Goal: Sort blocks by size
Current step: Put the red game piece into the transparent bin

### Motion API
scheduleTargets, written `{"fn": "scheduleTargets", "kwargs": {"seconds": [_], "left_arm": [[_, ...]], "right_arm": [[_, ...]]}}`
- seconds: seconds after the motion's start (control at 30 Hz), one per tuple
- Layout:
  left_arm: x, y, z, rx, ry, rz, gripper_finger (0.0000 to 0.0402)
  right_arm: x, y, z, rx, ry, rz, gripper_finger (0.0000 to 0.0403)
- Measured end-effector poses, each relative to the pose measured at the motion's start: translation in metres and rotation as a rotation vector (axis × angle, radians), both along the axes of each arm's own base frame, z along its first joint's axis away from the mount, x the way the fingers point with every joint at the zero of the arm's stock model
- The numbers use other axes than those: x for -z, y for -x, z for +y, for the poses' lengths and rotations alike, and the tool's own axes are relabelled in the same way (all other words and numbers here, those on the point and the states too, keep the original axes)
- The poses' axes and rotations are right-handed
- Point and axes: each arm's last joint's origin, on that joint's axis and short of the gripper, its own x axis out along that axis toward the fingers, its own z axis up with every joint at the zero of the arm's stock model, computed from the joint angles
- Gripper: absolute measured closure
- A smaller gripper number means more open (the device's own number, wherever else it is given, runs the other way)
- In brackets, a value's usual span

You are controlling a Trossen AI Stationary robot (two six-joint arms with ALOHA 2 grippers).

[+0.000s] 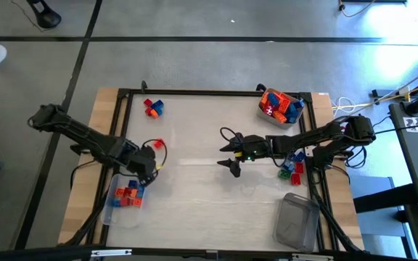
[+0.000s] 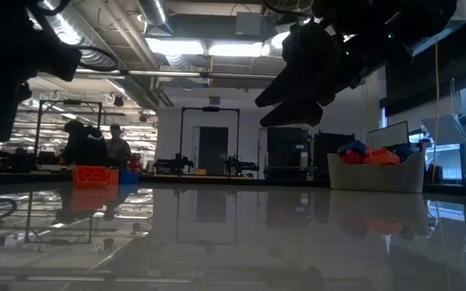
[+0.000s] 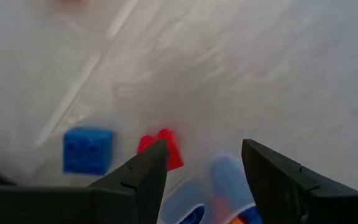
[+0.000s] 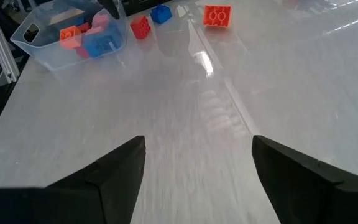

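The blocks are scattered in several lots across the pale desk (image 1: 194, 145). At the far right corner a clear tub (image 1: 278, 116) is heaped with red, orange and blue bricks (image 1: 280, 105), studs showing on some. Near the far left edge several red and blue bricks (image 1: 153, 107) sit touching each other, out on the bare top. A single red brick (image 1: 158, 143) lies just beyond the left gripper (image 1: 151, 161). A second tub (image 1: 125, 197) at the near left holds a handful of red, orange and blue bricks (image 1: 128, 193), and a few green, red and blue ones (image 1: 292, 168) lie under the right arm near the right edge.

The left gripper hangs over the rim of the near-left tub, its fingers (image 3: 148, 177) spread and empty — through its wrist view a small blue brick (image 3: 87, 149) and a red one (image 3: 161, 148) lie on the desk just outside the tub.

The right gripper (image 1: 231, 154) is out over the middle of the desk, well clear of every block, fingers (image 4: 114, 174) spread wide with nothing between them. An empty third tub (image 1: 297, 221) stands at the near right.
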Motion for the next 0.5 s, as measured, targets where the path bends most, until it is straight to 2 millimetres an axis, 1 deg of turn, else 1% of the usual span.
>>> {"fn": "scheduleTargets", "kwargs": {"seconds": [0.23, 0.37, 0.5], "left_arm": [[-0.0008, -0.0041, 0.0003, 0.034, 0.001, -0.038, 0.0204], [-0.0008, -0.0056, 0.0047, -0.01, 0.016, -0.035, 0.0203], [-0.0006, -0.0065, 0.0074, -0.039, 0.025, -0.031, 0.0185]], "right_arm": [[0.0001, 0.0001, -0.0001, 0.0, 0.0, 0.002, 0.0109], [0.0012, 0.0007, -0.0001, 0.0, 0.001, 0.015, 0.0109], [0.0014, 0.0008, -0.0001, 0.0, 0.001, 0.016, 0.0109]]}}
